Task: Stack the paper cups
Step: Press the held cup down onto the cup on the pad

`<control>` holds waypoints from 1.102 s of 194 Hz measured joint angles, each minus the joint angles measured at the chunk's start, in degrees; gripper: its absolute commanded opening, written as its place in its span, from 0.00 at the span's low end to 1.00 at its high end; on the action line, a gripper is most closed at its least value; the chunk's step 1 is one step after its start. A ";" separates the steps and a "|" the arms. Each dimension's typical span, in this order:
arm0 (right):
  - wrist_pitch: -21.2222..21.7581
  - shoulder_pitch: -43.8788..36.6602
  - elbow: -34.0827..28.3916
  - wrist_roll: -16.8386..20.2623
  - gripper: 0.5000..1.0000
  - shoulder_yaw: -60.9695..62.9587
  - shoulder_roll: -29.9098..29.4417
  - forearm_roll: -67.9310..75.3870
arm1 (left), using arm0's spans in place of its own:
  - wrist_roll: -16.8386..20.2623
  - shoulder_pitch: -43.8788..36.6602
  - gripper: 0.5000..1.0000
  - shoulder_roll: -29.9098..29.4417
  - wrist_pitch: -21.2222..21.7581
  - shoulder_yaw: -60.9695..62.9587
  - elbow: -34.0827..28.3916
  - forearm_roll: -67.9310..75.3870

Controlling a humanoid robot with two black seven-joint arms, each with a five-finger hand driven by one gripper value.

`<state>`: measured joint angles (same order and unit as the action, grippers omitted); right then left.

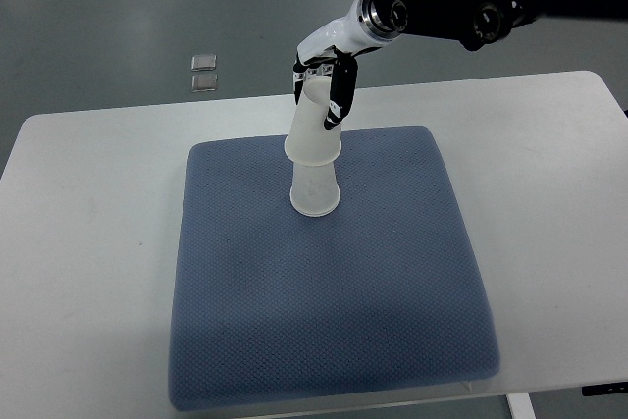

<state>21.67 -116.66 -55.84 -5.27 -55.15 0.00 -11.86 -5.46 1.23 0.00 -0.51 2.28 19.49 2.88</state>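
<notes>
Right hand: fingers closed around upper paper cup, held inverted and tilted. Upper cup: sits over lower paper cup, also inverted. Lower cup: stands on blue mat, toward its far edge. Mat: lies on white worktop.

Single steep overhead view of table

Two white cups, mouths down

My upper cup leans slightly, its rim over the base of the lower cup, which stands upside down on the blue pad.
</notes>
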 measured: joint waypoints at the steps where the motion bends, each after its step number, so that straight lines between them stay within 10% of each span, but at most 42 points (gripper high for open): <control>1: -0.01 0.01 0.00 0.00 0.52 0.00 0.00 0.00 | 0.00 0.00 1.00 0.00 0.00 0.00 0.00 0.00; 214: -1.10 1.26 -0.06 0.26 0.58 0.04 0.00 0.26 | 0.02 0.00 1.00 0.00 -0.02 -0.09 -0.08 0.02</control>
<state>20.57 -115.40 -55.90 -5.01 -55.10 0.00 -11.60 -5.45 1.23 0.00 -0.54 2.19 19.41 2.89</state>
